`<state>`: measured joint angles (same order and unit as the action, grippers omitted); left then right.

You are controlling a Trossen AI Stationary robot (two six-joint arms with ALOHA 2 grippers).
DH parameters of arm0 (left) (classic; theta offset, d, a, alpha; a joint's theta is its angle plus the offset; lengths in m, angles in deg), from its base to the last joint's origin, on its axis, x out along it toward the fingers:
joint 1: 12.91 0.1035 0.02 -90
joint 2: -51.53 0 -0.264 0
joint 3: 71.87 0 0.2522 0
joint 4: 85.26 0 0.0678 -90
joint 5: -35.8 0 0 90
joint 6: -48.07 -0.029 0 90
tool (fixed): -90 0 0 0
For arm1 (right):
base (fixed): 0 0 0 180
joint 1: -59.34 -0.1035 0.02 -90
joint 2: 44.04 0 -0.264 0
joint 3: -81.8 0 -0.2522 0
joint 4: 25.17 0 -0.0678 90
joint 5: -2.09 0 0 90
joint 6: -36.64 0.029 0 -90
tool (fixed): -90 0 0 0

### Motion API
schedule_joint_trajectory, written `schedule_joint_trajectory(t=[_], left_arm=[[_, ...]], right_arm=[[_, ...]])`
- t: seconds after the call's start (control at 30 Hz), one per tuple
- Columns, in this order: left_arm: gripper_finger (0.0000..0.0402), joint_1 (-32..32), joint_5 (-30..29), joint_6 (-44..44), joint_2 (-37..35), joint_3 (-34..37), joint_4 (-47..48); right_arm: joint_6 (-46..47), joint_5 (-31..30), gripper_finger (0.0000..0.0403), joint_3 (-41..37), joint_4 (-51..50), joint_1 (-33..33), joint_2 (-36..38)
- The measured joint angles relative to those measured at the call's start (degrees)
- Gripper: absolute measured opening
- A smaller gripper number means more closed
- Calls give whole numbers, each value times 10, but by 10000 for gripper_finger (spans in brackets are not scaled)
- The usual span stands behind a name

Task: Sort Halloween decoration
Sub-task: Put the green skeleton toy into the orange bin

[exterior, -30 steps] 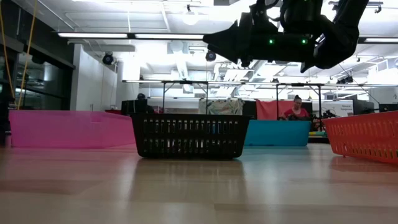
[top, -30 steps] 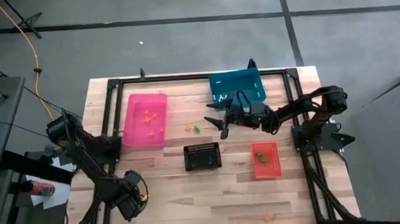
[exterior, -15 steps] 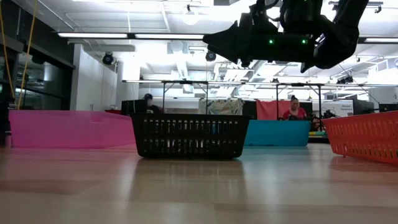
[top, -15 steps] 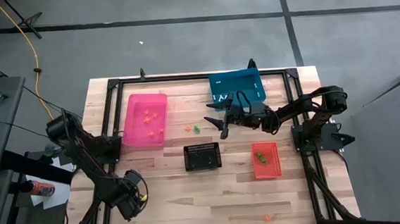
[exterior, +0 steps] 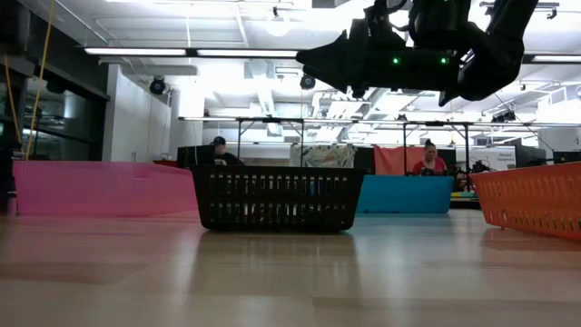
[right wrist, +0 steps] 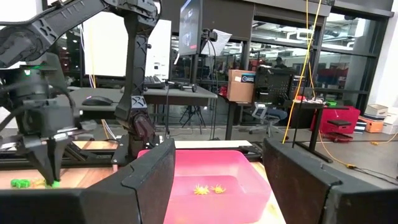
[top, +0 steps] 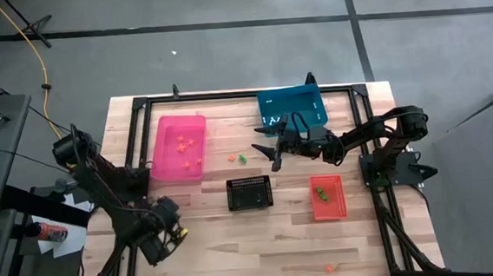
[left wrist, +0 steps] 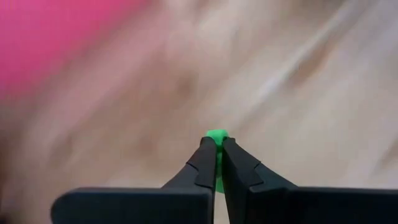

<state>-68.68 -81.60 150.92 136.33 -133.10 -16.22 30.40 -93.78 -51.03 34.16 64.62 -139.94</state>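
Observation:
The Halloween decoration is a set of tiny trinkets. Orange ones lie in the pink bin (top: 186,145), green ones in the red bin (top: 322,191). An orange and a green one (top: 237,158) lie on the table between the bins, and an orange one (top: 330,268) lies near the front edge. My left gripper (top: 173,236), at the table's near left, is shut on a green trinket (left wrist: 216,135). Another green trinket (right wrist: 18,183) lies on the wood close by. My right gripper (top: 269,149) hangs open above the table's middle, holding nothing. My left gripper pinches the green trinket (left wrist: 217,138) between its two fingers (left wrist: 203,163), at their free ends, and the trinket sticks out just past the tips. The fingers slant steeply down toward the table (right wrist: 53,177). I cannot tell if the trinket is clear of the wood.
A black mesh bin (top: 249,193) stands in the table's middle. A blue bin (top: 292,106) sits at the far edge. A dark frame (top: 141,119) runs round the tabletop. Bare wood lies along the near side. People sit at desks in the room beyond.
My left hand has turned at the wrist and shifted a little toward the table's middle. The right arm and the bins have kept still.

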Motion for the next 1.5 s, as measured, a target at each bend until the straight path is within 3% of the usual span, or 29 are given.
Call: schedule_joint_trajectory(t=[0.13, 0.27, 0.37, 0.5, 0.67, 0.77, 0.97, 1.13, 1.27, 1.5], left_arm=[[0, 58, -126, -110, 0, 28, -73], [0, 160, -147, -324, -1, 87, -276], [0, 255, -119, -532, -3, 122, -454], [0, 370, -27, -770, -18, 126, -645], [0, 456, 75, -941, -50, 125, -790], [0, 476, 83, -983, -66, 125, -802], [0, 483, 101, -1035, -62, 146, -854], [0, 484, 121, -1056, -58, 237, -1043], [0, 495, 149, -1061, -59, 283, -1169], [0, 506, 193, -1060, -59, 278, -1185]], right_arm=[[0, 0, 236, 0, 0, 0, 0], [0, 0, 236, 0, 0, 0, 0], [0, 6, 236, 0, 0, -1, 0], [6, 36, 236, 0, 0, -1, 0], [33, 130, 236, -1, -1, -2, 0], [39, 164, 236, -2, -3, -10, 0], [12, 160, 236, -2, -58, -37, 29], [12, 108, 236, -2, -214, -67, 100], [13, 72, 236, -2, -271, -97, 129], [16, 15, 236, -2, -270, -135, 126]])
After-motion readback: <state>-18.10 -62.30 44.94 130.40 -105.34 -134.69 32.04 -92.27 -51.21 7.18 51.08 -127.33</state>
